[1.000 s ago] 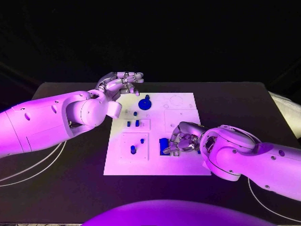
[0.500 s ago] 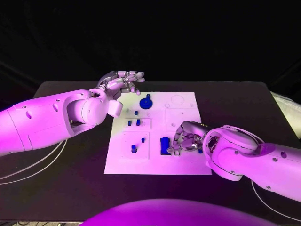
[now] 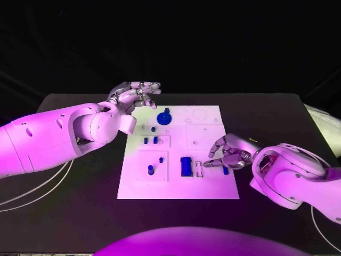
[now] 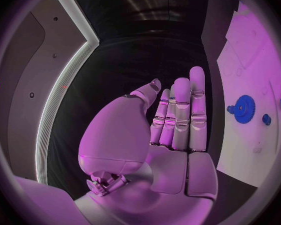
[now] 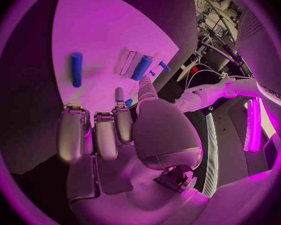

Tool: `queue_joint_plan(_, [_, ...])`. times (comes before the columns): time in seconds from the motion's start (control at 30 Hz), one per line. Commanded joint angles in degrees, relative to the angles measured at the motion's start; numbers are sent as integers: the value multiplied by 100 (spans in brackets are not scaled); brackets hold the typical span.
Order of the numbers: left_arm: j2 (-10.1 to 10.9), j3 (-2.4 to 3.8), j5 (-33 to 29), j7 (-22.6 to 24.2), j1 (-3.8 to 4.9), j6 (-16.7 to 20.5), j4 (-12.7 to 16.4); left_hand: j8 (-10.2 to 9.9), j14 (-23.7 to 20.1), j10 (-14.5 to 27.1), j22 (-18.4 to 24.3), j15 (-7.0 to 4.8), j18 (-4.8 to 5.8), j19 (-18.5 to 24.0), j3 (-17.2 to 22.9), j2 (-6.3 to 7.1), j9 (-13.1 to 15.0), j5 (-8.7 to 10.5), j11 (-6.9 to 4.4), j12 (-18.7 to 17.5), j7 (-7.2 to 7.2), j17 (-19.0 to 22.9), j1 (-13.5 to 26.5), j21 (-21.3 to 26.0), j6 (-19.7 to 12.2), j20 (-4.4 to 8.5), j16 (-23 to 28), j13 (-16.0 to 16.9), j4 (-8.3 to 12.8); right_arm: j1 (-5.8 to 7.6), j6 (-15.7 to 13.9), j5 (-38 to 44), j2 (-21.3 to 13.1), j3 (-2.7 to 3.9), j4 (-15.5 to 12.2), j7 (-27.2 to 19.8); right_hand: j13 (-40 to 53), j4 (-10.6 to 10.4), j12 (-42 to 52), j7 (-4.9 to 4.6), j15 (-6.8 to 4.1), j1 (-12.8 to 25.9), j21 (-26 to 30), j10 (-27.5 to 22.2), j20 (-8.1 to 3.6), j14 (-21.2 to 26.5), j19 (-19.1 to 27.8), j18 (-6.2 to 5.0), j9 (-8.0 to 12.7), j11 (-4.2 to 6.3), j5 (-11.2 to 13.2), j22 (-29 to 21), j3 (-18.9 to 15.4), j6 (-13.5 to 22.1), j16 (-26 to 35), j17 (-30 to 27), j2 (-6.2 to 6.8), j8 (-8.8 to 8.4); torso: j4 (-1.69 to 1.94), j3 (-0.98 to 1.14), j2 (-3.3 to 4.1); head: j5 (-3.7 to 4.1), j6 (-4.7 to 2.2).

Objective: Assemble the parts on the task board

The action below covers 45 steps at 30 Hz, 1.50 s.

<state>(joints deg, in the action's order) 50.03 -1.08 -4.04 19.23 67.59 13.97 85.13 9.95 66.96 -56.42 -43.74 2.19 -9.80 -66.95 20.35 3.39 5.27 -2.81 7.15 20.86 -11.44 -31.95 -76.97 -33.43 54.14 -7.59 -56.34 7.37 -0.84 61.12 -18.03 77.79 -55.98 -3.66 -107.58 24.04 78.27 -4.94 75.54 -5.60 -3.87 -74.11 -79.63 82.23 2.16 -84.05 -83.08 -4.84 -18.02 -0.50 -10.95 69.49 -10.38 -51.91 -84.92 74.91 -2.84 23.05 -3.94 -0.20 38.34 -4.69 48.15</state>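
Observation:
The white task board lies in the middle of the black table. A blue gear sits near its far edge. Small blue pegs stand in the middle left, and two more are nearer the front. A long blue bar stands beside a narrow empty slot. A short blue cylinder lies loose on the board by my right hand, which hovers at the board's right edge, fingers apart, holding nothing. My left hand hangs past the far left corner, fingers extended, empty.
Black table surrounds the board on all sides. My left arm reaches over the table's left part. The right arm covers the near right part.
My right hand has drawn back to the right, off the long blue bar, which now shows whole. The left hand has barely shifted.

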Motion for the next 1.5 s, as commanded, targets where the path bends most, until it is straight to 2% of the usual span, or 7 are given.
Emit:
queue_joint_plan(0.03, [2, 2, 33, 34, 0, -90, 15, 21, -29, 51, 6, 6, -64, -6, -30, -28, -6, -27, -2, 27, 2, 6, 0, 23, -27, -32, -3, 6, 15, 48, -344, 28, -234, 4, -20, -459, -48, 163, -91, 7, 36, -560, -26, -21, 18, -429, 6, 92, 59, -19, 133, 41, 191, -12, -5, 637, -404, -94, -5, -3, -2, 36, -40])
queue_joint_plan(0.17, [17, 2, 33, 38, 0, -93, 22, 21, -29, 51, 6, 6, -64, -6, -30, -28, -6, -27, -2, 27, 2, 6, 0, 23, -27, -32, -3, 6, 15, 62, -310, 191, -466, 2, 23, -423, -16, 244, -63, 22, 35, -614, -56, 11, 26, -436, -12, 103, 157, -11, 181, 96, 319, -183, -25, 674, -433, -238, -11, -1, 4, 116, -87])
queue_joint_plan(0.3, [31, 2, 33, 41, 0, -92, 15, 32, -35, 64, 12, 5, -66, -9, -32, -30, -9, -26, -1, 44, 1, 15, -14, 32, -35, -32, -6, 6, 28, 10, -86, 587, -569, 0, 39, 37, 111, 112, 99, 44, 34, -324, -93, 120, 39, -449, -37, 116, 228, 0, 79, 164, 234, -375, -61, 732, -295, -343, -31, 22, 3, 151, -86])
queue_joint_plan(0.47, [31, 2, 33, 38, 0, -103, 20, 32, -35, 64, 12, 5, -66, -9, -32, -30, -9, -26, -1, 44, 1, 15, -14, 32, -35, -32, -6, 6, 28, -79, 184, 845, -575, -4, 98, 582, 211, 20, 218, 73, 10, -155, -118, 195, 25, -464, -54, 121, 296, 29, -26, 205, 224, -547, -101, 797, -197, -467, -44, 22, 1, 141, -90])
queue_joint_plan(0.6, [33, 2, 33, 37, 0, -108, 18, 32, -35, 64, 12, 5, -66, -9, -32, -30, -9, -26, -1, 44, 1, 15, -14, 32, -35, -32, -6, 6, 28, -159, 310, 988, -532, -6, 131, 784, 202, -66, 198, 73, 10, -27, -114, 188, 23, -462, -50, 119, 328, 27, -25, 196, 207, -610, -100, 794, -129, -538, -29, 25, 2, 157, -74])
queue_joint_plan(0.93, [30, 2, 33, 40, -6, -119, 3, 32, -35, 64, 12, 5, -66, -9, -32, -30, -9, -26, -1, 44, 1, 15, -14, 32, -35, -32, -6, 6, 28, -268, 472, 966, -305, -7, 249, 850, 181, -166, 158, 94, 2, 96, -114, 172, 17, -459, -48, 118, 336, 40, -70, 198, 202, -726, -94, 786, -58, -580, -24, 24, 8, 161, -42])
queue_joint_plan(1.5, [29, 2, 33, 33, -10, -121, -7, 32, -35, 64, 12, 5, -66, -9, -32, -30, -9, -26, -1, 44, 1, 15, -14, 32, -35, -32, -6, 6, 28, -301, 378, 1072, -192, -7, 236, 759, 191, -215, 164, 118, -12, 131, -114, 178, 7, -459, -47, 118, 322, 58, -125, 200, 225, -802, -96, 790, -67, -582, -27, 20, 2, 156, -29])
